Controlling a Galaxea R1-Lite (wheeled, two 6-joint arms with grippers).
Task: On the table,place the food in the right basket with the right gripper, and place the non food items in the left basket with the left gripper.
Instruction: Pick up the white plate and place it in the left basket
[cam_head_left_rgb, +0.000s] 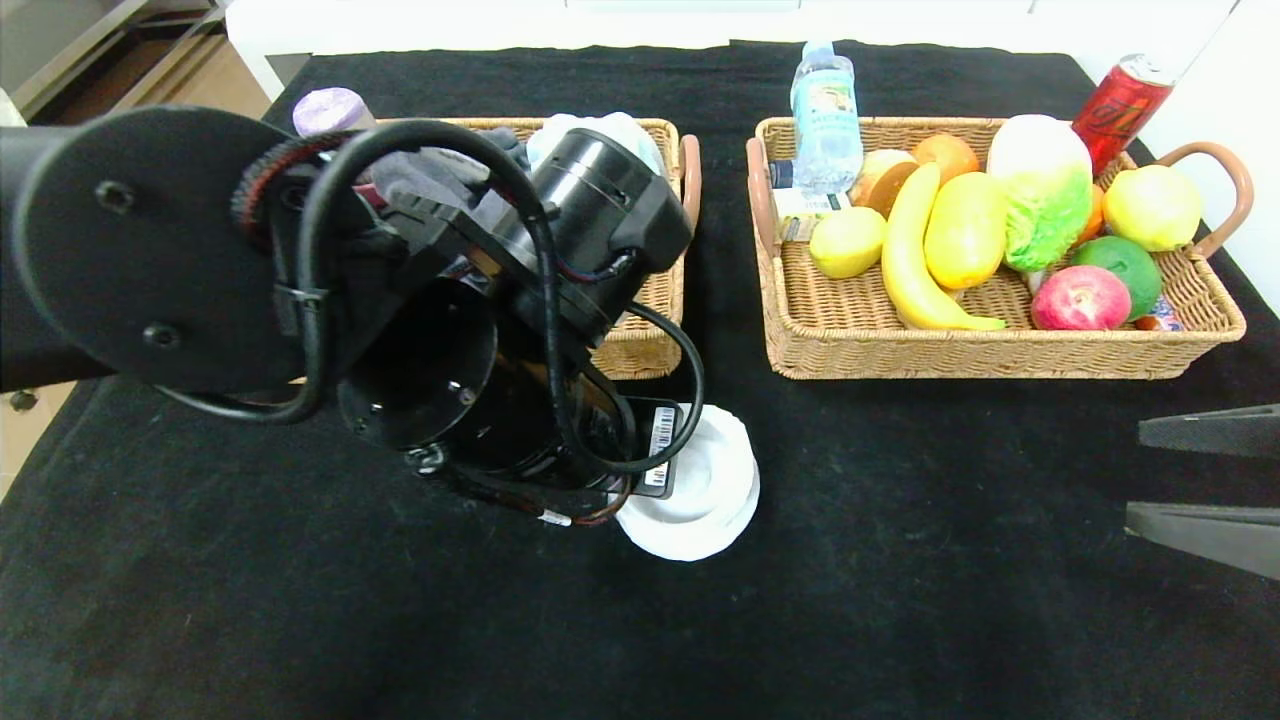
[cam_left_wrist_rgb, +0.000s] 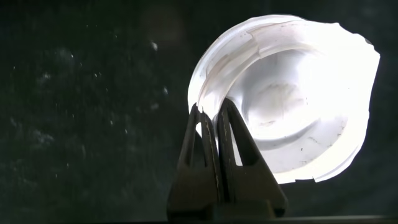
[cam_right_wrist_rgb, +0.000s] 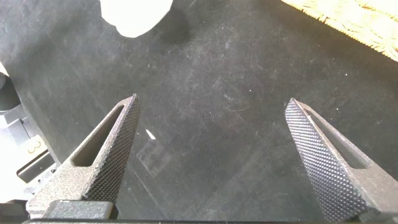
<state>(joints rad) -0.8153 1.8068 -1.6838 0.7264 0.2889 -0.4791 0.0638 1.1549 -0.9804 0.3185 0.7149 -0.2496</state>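
While our left gripper (cam_left_wrist_rgb: 211, 115) pinches the white bowl's (cam_left_wrist_rgb: 298, 106) rim on the table (cam_head_left_rgb: 900, 560) in front of the left basket (cam_head_left_rgb: 650, 340), our right gripper (cam_right_wrist_rgb: 211, 115) waits wide open, holding nothing

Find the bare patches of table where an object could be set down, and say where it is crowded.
Bare black table lies between the white bowl and the right gripper, in the strip between the baskets, and along the near edge. The right basket is packed with food. The left gripper, shut on the bowl's rim, crowds the left basket.
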